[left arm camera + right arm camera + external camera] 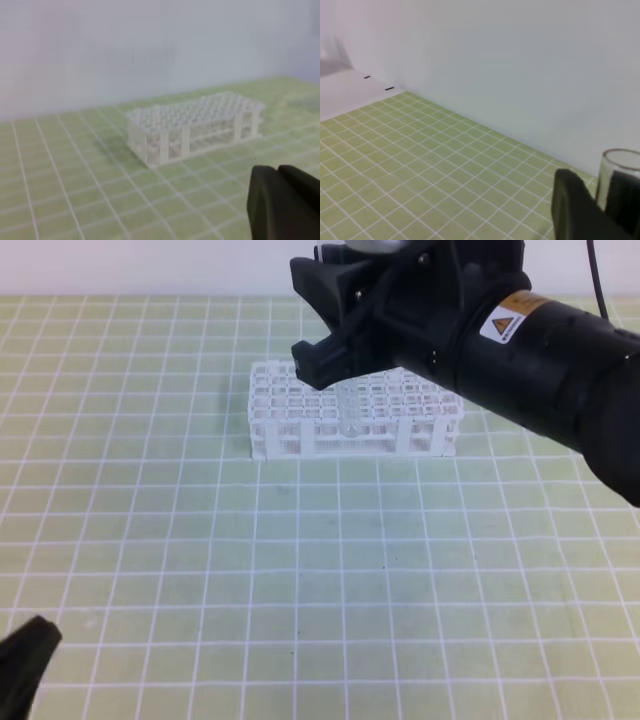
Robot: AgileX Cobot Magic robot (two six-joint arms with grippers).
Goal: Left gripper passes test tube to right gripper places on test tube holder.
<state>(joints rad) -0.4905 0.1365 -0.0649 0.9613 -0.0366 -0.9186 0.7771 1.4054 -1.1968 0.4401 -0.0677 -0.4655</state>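
Note:
The white lattice test tube holder [285,410] stands at the back middle of the green grid mat and also shows in the left wrist view [165,135]. My right gripper [330,365] hangs over the holder's middle, shut on the clear test tube [349,410], whose lower part reaches down among the holder's holes. In the right wrist view the tube's open rim [620,157] sits between the dark fingers [572,205]. My left gripper [25,660] rests low at the front left corner, far from the holder, its fingers [282,200] together and holding nothing.
The green mat with white grid lines [300,560] stretches between the holder and the left gripper. A pale wall [495,60] rises just behind the mat's far edge. The bulky right arm [560,370] crosses the upper right.

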